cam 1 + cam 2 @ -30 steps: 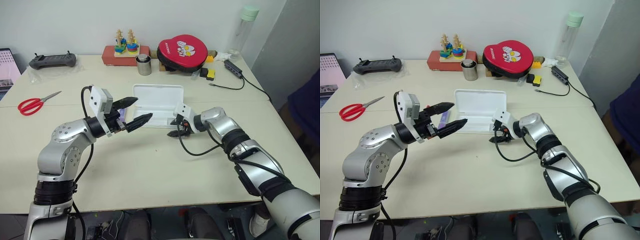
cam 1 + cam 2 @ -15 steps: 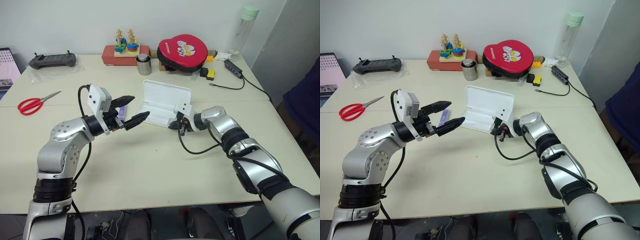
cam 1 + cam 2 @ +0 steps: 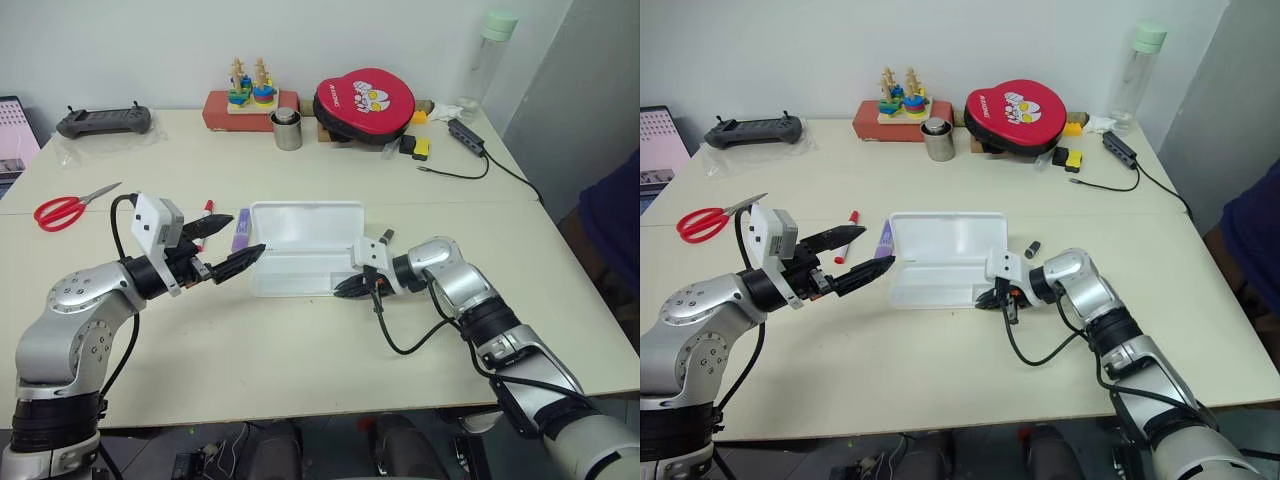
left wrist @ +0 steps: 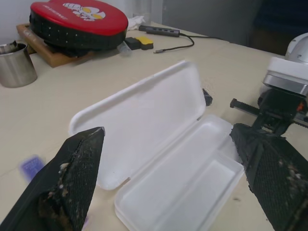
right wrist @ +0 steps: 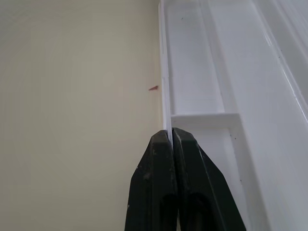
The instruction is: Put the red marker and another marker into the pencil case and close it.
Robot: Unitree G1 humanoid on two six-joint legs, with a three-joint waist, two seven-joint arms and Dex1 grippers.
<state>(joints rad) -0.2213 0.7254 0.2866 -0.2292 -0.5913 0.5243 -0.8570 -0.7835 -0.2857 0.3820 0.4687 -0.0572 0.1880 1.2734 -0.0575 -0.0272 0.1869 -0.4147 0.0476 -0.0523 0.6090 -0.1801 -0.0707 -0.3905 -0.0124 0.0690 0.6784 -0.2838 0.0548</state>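
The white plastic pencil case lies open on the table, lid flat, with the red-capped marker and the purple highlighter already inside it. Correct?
Not quite. The white plastic pencil case is open with its lid flat, but it is empty, as the left wrist view shows. In the right eye view, the red-capped marker and the purple highlighter lie on the table beside it.

We are holding our left arm out over the left side of the table, elbow bent, with the left gripper (image 3: 225,250) pointing level toward the right and its two black fingers (image 4: 72,180) standing wide apart with nothing between them. We are reaching our right arm in from the near right, forearm angled toward the middle, with the right gripper (image 3: 345,287) tilting downward to the left, its fingers (image 5: 156,192) pressed together.
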